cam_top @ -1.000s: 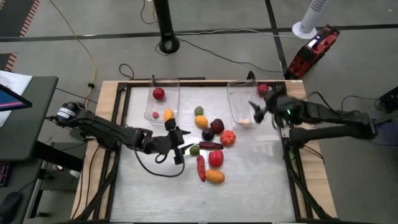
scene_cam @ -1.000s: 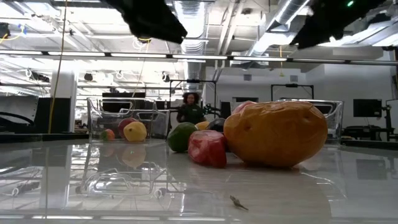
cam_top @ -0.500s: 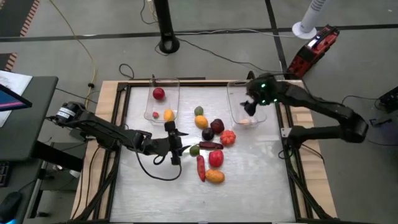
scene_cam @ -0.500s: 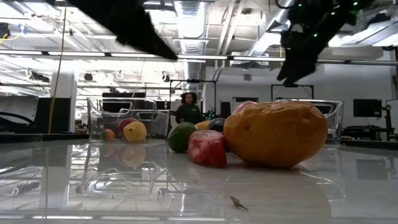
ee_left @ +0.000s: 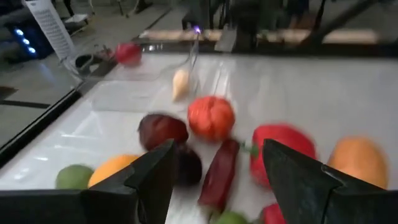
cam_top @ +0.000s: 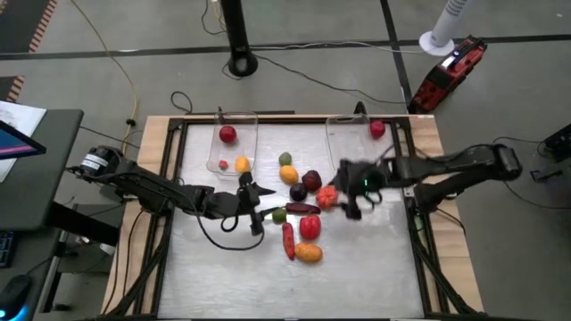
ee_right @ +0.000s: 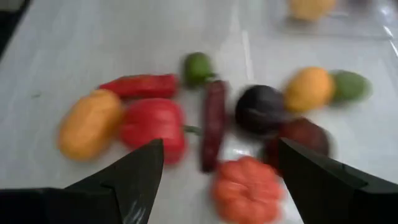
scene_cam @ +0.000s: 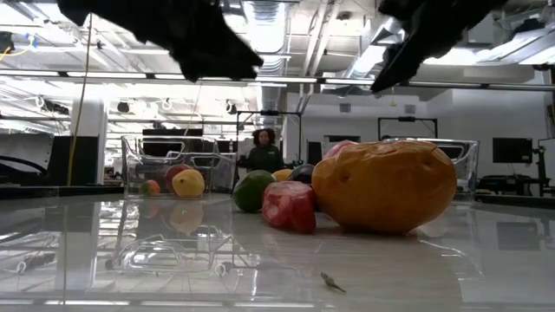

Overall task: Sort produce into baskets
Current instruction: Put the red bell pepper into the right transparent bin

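Observation:
The produce lies in a loose pile [cam_top: 303, 201] at the table's middle: a red pepper [ee_right: 152, 127], an orange potato-like piece [scene_cam: 384, 186], a red chili [ee_right: 140, 84], a dark chili [ee_right: 213, 121], an orange-red pumpkin [cam_top: 327, 197], and dark purple, green and yellow round ones. The left clear basket [cam_top: 234, 141] holds two red pieces and a yellow one. The right clear basket [cam_top: 350, 143] holds a small pale piece [cam_top: 377, 129]. My left gripper [cam_top: 252, 203] is open just left of the pile. My right gripper [cam_top: 351, 190] is open just right of the pumpkin.
A red-and-black device [cam_top: 449, 73] lies on the floor beyond the table's far right corner. Dark cables run along the table's left part [cam_top: 210, 234]. A person [scene_cam: 264, 152] stands far off in the room.
My right gripper has swung from over the right basket toward the table's near edge and left, and now stands beside the pumpkin at the pile's right side. My left gripper has stayed by the pile's left side.

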